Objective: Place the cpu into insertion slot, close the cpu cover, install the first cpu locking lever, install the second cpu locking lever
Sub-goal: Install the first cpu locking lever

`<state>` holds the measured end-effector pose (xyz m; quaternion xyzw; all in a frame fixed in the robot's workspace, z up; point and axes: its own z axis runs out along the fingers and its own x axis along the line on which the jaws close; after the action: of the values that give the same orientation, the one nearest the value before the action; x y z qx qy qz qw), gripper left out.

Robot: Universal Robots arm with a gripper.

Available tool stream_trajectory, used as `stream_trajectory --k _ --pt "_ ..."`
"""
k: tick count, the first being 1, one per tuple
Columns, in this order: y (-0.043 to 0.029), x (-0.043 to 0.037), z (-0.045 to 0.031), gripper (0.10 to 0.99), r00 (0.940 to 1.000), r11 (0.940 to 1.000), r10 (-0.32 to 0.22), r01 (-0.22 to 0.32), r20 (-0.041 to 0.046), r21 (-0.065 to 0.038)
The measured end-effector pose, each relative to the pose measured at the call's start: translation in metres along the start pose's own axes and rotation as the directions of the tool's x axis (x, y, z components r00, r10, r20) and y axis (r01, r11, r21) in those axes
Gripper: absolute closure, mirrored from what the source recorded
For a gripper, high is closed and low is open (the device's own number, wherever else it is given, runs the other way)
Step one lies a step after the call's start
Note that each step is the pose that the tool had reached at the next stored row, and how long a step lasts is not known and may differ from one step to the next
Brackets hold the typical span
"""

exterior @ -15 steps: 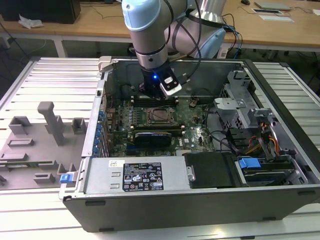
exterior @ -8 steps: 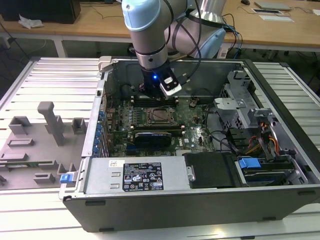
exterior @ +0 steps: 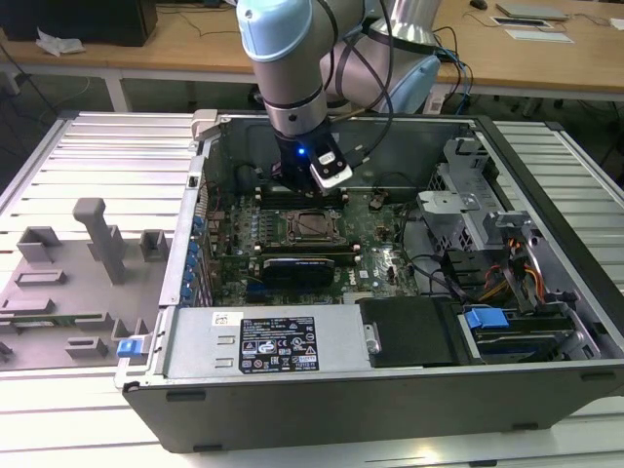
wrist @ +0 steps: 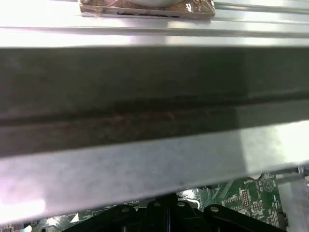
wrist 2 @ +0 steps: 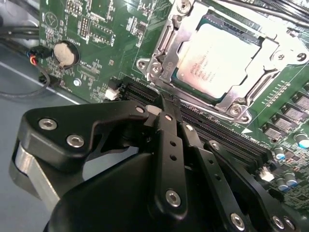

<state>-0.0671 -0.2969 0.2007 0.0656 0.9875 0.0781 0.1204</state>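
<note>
The cpu (wrist 2: 217,60), a flat silvery-beige square, lies in the insertion slot (exterior: 308,226) on the green board. The cpu cover (wrist 2: 244,99), a thin metal frame, lies flat over the chip's edges. In the second wrist view my black gripper (wrist 2: 166,102) is shut, with nothing visible between its fingers. Its tip hovers over the long memory slots (wrist 2: 227,137), just beside a corner of the socket. In the exterior view the gripper (exterior: 304,187) hangs inside the case just behind the socket. The locking levers are not clear to me.
A long black graphics card (exterior: 302,265) lies in front of the socket. The case's metal wall (wrist: 154,96) stands close behind the gripper. Cables and drive bays (exterior: 507,263) crowd the exterior view's right. Grey fixtures (exterior: 97,239) stand on the table at its left.
</note>
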Motion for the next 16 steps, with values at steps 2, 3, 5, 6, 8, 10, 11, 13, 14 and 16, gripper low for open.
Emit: stream_trajectory --k 2,3,5,6,8,10,11,13,14,16 --pt "0.0 0.0003 0.0011 0.98 0.9999 0.9999 0.015 -0.015 0.0026 0.004" --pt "-0.0001 0.0003 0.0014 0.98 0.9998 0.9998 0.019 -0.019 0.0034 0.005" --pt "-0.0002 0.0005 0.0021 0.98 0.9996 0.9995 0.029 -0.029 0.0052 0.007" --pt "-0.0002 0.0006 0.0024 0.98 0.9995 0.9994 0.032 -0.032 0.0057 0.008" --pt "-0.0003 0.0007 0.0029 0.98 0.9994 0.9994 0.035 -0.035 0.0061 0.008" --pt "-0.0003 0.0008 0.0031 0.98 0.9994 0.9993 0.035 -0.035 0.0064 0.008" --pt "-0.0004 0.0008 0.0033 0.98 0.9994 0.9993 0.035 -0.035 0.0064 0.008" --pt "-0.0006 0.0009 0.0035 0.98 0.9994 0.9993 0.035 -0.035 0.0066 0.008" --pt "-0.0007 0.0008 0.0036 0.98 0.9994 0.9993 0.035 -0.035 0.0066 0.008" --pt "-0.001 0.0008 0.0036 0.98 0.9994 0.9993 0.035 -0.035 0.0064 0.008"
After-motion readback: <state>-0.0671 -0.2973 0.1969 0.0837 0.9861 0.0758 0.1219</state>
